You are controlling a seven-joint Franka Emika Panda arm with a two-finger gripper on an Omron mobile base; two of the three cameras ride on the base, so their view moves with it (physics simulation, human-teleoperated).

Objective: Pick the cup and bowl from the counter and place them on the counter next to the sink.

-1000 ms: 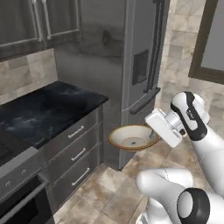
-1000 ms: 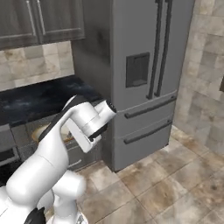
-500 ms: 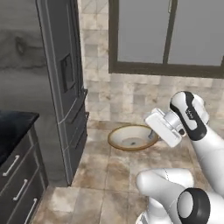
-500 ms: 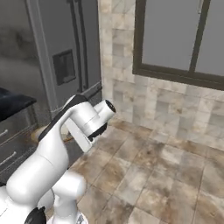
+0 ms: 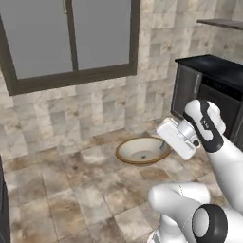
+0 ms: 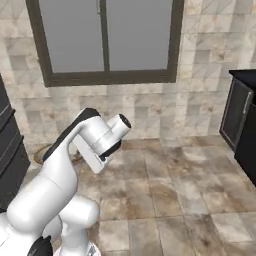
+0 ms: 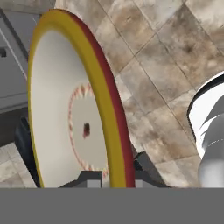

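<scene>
Counter and all but the edge of the refrigerator have left both base views as the base turned; a window (image 5: 71, 40) now faces the robot. Gripper (image 7: 114, 178) fingers (image 7: 89, 178) clamp the rim of the bowl (image 5: 142, 150), held level above the tiled floor (image 5: 71, 190), beside a dark cabinet (image 5: 209, 90).

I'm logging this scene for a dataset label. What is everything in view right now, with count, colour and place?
bowl: one, cream inside with golden-brown rim, held out by its rim over the floor.
window: one, grey panes in a dark frame, on the tiled wall ahead.
cabinet: one, dark with a black top, right of the window.
refrigerator: one, dark, just its edge at the far left.
floor: brown-beige stone tiles, all around.
gripper: one, dark fingers, shut on the bowl's rim.
arm: one, white.
</scene>
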